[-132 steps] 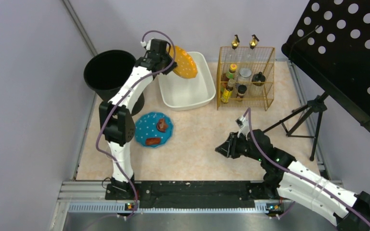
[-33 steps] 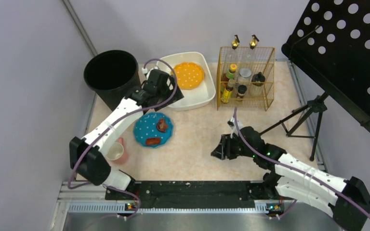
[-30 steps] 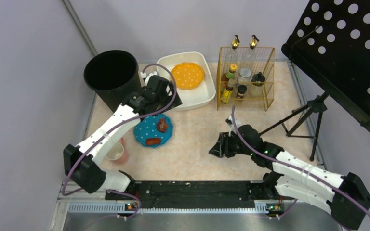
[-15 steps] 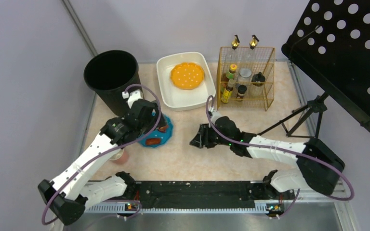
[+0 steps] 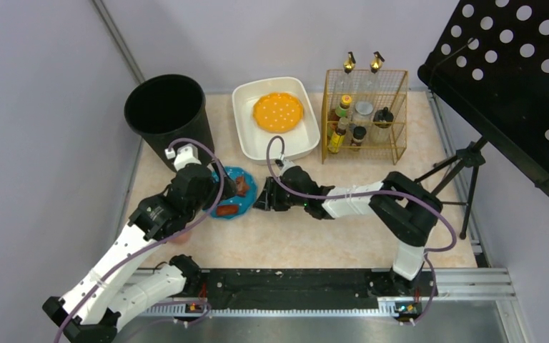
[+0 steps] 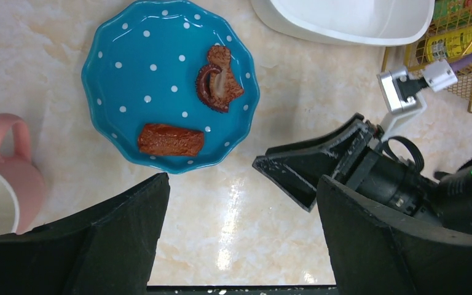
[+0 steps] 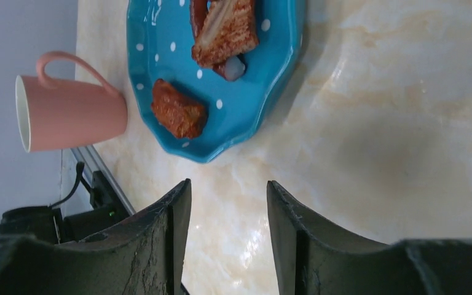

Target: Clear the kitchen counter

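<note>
Kitchen counter (image 5: 314, 236), a pale beige-peach tabletop with a faint marbled stone pattern and metal rails, carries a scalloped blue plate with white dots (image 6: 129, 80) towards its left side. On that plate lie a brown oblong piece of food (image 6: 171, 139) and a curled, dark red-brown piece (image 6: 220, 78), apart from each other. A pink mug (image 6: 0, 178) stands just beside the plate's left rim. Beyond the plate sit a white rectangular basin (image 5: 246, 136) holding an orange dotted plate (image 5: 278, 112), and to the left of the basin a black round bin (image 5: 166, 107). A gold wire rack of bottles (image 5: 363, 114) stands further right of the plate, past the basin.

The jaws of the left arm (image 5: 150, 214) are spread wide and grasp nothing, above the plate's left edge. The jaws of the right arm (image 5: 343, 204) are also released and empty, low over the counter, their tips just beside the plate's right rim without touching it.
</note>
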Controlling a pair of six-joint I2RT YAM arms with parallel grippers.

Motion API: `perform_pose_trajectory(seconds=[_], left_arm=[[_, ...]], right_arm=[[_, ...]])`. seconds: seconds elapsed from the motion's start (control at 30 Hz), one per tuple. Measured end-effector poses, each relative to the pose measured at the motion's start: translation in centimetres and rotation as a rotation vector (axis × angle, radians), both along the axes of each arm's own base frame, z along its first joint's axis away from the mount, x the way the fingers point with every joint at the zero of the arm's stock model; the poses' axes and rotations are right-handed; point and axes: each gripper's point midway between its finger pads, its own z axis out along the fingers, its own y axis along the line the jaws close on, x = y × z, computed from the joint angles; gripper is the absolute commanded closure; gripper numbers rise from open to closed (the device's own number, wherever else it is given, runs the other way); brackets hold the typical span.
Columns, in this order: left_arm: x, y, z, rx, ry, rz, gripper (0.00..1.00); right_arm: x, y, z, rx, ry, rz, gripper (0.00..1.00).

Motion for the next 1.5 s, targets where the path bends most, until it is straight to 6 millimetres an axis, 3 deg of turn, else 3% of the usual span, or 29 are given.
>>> perform_pose_trajectory(seconds=[0.33,0.77,1.0,1.3,1.5], left_arm=[[-1.3,1.1,0.3,-0.027,-0.059,-0.009,0.05],[-0.9,0.8,-0.4,-0.003,-0.063,-0.034,0.05],[-1.0,0.8,-1.4,0.019,-0.049,-0.043,0.04],[-1.3,1.0,-2.7,0.039,-0.024,-0.052,0.04],[-1.4,1.0,-2.4,0.035,-0.036,-0.057,0.04]], right_arm=[[1.5,2.2,-2.6,-0.014,0.038,-0.028,0.53],[3.8,2.7,-2.9,-0.047,0.017,-0.118,0.56],[5.0,3.2,-3.2,-0.043,0.017,-0.176,0.69],[5.7,3.4,-3.6,-0.028,0.034,-0.222,1.0],[5.8,3.2,-3.8,-0.019,0.012,-0.228,1.0]])
